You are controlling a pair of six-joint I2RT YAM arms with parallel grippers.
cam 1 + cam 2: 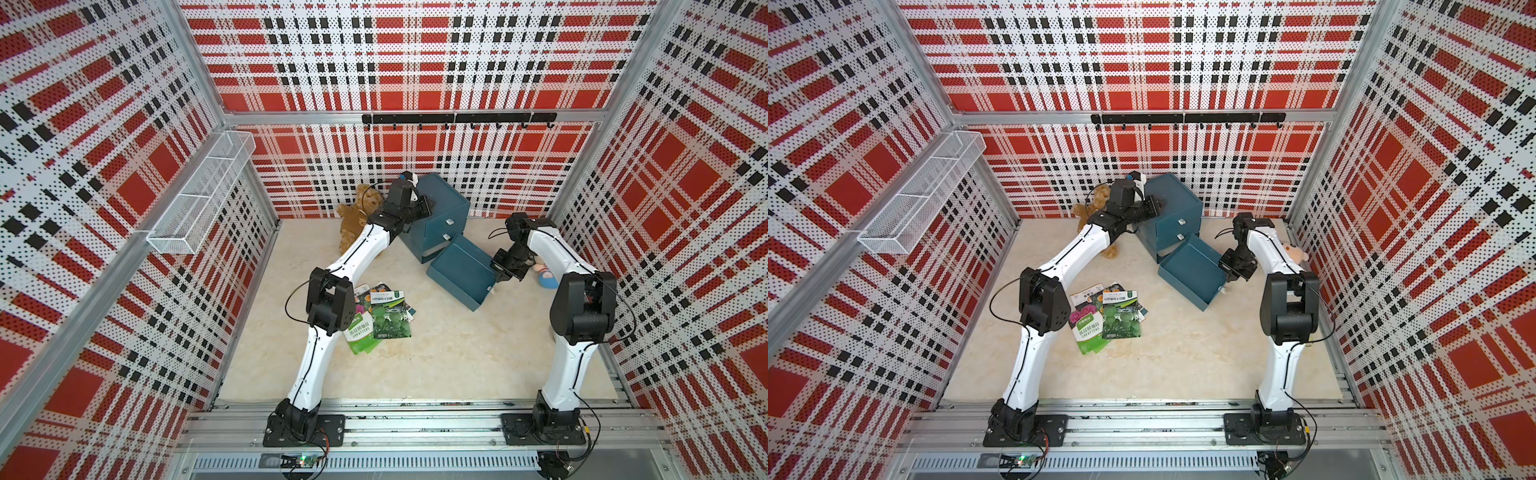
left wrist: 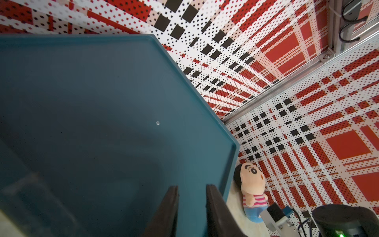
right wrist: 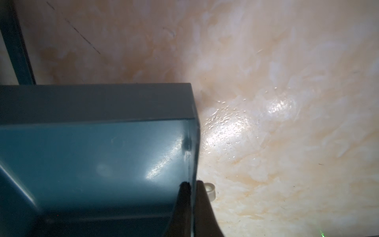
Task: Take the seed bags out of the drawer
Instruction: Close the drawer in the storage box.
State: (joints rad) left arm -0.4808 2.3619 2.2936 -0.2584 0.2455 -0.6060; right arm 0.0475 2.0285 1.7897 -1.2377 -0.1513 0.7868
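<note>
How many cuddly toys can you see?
2. A brown teddy bear sits at the back, beside the blue cabinet; a doll lies by the right wall, partly hidden behind the right arm.

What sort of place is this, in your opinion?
Probably a robot test cell rather than a real room: plaid perforated walls on a metal frame, two robot arms bolted to a front rail, and household props such as a drawer cabinet, seed bags and a teddy bear.

teddy bear: back | boy doll: right side | wire basket: left wall | hook rail: back wall
</note>
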